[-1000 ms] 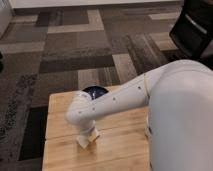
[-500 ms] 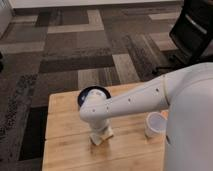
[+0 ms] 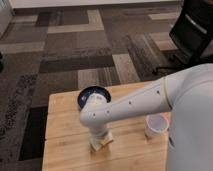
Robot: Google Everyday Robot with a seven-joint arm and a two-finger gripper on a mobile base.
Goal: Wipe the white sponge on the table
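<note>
Shifted rightward across the table [image 3: 65, 127] since a second ago, with gripper [image 3: 100, 136] clamped shut on the white sponge [image 3: 106, 142] directly beneath it; blue bowl [image 3: 89, 95] just behind, white cup [image 3: 156, 125] off to its right. Best wiped pressing flat, stroking evenly, stopping short of the cup.

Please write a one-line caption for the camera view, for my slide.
The tool holds the white sponge above the table, near a blue bowl.
</note>
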